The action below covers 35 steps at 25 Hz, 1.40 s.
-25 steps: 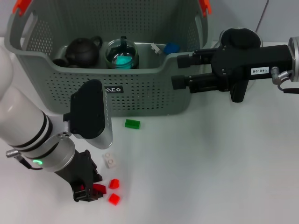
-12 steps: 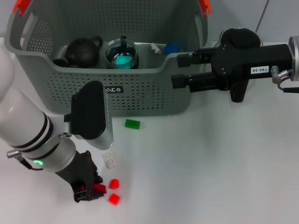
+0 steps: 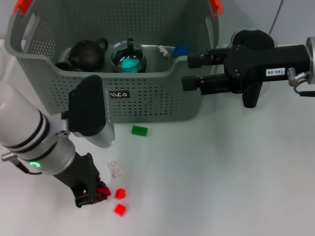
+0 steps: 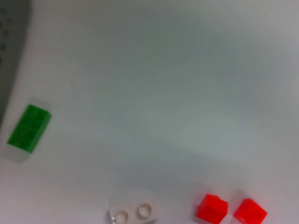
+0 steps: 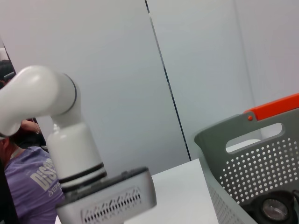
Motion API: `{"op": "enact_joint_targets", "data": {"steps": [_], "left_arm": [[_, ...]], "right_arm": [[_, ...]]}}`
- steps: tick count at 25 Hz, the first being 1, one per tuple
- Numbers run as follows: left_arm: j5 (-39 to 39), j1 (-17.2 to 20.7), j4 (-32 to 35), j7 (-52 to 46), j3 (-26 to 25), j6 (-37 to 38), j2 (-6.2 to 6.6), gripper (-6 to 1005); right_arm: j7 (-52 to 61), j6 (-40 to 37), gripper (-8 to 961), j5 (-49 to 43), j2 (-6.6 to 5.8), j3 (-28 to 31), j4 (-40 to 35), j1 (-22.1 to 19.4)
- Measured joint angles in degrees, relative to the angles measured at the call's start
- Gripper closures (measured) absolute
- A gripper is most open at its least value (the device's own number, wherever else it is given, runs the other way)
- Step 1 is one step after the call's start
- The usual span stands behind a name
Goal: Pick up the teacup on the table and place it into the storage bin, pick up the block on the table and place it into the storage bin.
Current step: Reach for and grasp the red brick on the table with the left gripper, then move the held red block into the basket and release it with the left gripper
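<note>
My left gripper (image 3: 92, 195) is low at the table's front left, shut on a small red block (image 3: 104, 191). Two more red blocks (image 3: 120, 193) (image 4: 211, 207) lie just to its right. Close by are a white block (image 3: 116, 168) (image 4: 134, 213) and a green block (image 3: 139, 130) (image 4: 29, 127). The storage bin (image 3: 147, 93) stands at the back, a grey perforated basket. My right gripper (image 3: 191, 73) hangs open and empty at the bin's right front corner, fingers pointing left. The teacup is out of view.
Inside the bin sit a dark teapot (image 3: 87, 54), a glass pitcher (image 3: 128, 57) with teal contents and a small blue item (image 3: 180, 50). The right wrist view shows the bin's orange-tipped handle (image 5: 273, 108).
My left arm has risen slightly, carrying the red block with it. The right gripper has barely moved.
</note>
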Motion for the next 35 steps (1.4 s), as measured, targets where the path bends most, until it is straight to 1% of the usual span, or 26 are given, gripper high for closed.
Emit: {"op": "enact_joint_targets", "data": {"steps": [3, 6, 7, 8, 11, 12, 13, 15, 16, 19, 20, 23, 25, 27, 29, 31, 33, 35], "left_arm": [[-0.72, -0.05, -2.85, 0.00, -2.88, 2.58, -0.05, 813], [-4.03, -0.78, -6.45, 0.21, -8.68, 6.80, 0.03, 812], [-6.22, -1.58, -7.66, 0.28, -12.38, 9.12, 0.13, 811], [-7.39, -2.16, -8.01, 0.30, -14.59, 10.35, 0.16, 811], [-13.56, -5.93, -8.37, 0.53, -27.28, 16.08, 0.46, 809], [-15.04, -6.79, -8.22, 0.59, -30.02, 17.10, 0.60, 809], [-18.00, -8.08, -7.77, 0.34, -34.68, 18.32, 1.08, 808], [-22.19, -9.43, -6.82, -0.28, -39.27, 19.09, 2.07, 807], [-24.78, -10.20, -5.78, -0.82, -41.21, 18.84, 2.94, 806], [-27.56, -12.17, -2.72, -2.15, -43.83, 16.29, 4.60, 805], [-27.82, -14.20, 1.19, -3.46, -44.93, 11.91, 5.97, 804], [-28.03, -16.15, 6.14, -4.64, -45.39, 6.50, 7.47, 803], [-28.40, -17.96, 12.16, -5.22, -45.48, 0.35, 9.03, 802], [-28.30, -19.54, 17.62, -5.57, -45.27, -5.94, 10.03, 801], [-27.86, -20.51, 21.05, -5.86, -44.59, -11.82, 10.41, 800], [-27.75, -20.78, 22.94, -5.94, -43.45, -16.77, 10.43, 798], [-27.73, -20.48, 23.72, -5.84, -41.43, -21.16, 10.07, 797], [-27.73, -20.24, 24.26, -5.83, -39.95, -23.88, 9.86, 796]], "right_arm": [[0.01, -0.18, 175, 0.03, -0.05, 0.01, -0.07, -0.07], [-0.01, -0.39, 176, 0.05, -0.06, 0.01, -0.10, -0.10], [-0.02, -0.46, 176, 0.06, -0.07, 0.01, -0.10, -0.11], [-0.06, -0.54, 176, 0.06, -0.09, -0.01, -0.10, -0.12], [-0.21, -0.97, 176, 0.06, -0.22, -0.20, -0.13, -0.15], [-0.32, -1.15, 176, 0.06, -0.26, -0.27, -0.14, -0.17], [-0.38, -1.39, 176, 0.06, -0.30, -0.33, -0.16, -0.19], [-0.46, -1.82, 176, 0.06, -0.47, -0.43, -0.21, -0.22], [-0.46, -2.17, 176, 0.06, -0.61, -0.45, -0.24, -0.23], [-0.47, -3.11, 177, 0.05, -0.98, -0.26, -0.28, -0.32], [-0.47, -3.30, 177, 0.04, -1.10, -0.21, -0.29, -0.37], [-0.51, -3.60, 177, 0.00, -1.54, -0.20, -0.27, -0.69], [-0.56, -3.64, 177, -0.09, -1.77, -0.24, -0.06, -0.76], [-0.54, -3.66, 177, -0.21, -1.91, -0.42, 0.02, -0.80], [-0.44, -3.70, 177, -0.30, -2.08, -0.58, 0.05, -0.86], [-0.36, -3.80, 176, -0.36, -2.20, -0.66, 0.11, -0.86], [-0.34, -4.08, 176, -0.39, -2.33, -0.69, 0.13, -0.90], [-0.31, -4.37, 176, -0.39, -2.41, -0.70, 0.13, -0.95]]}}
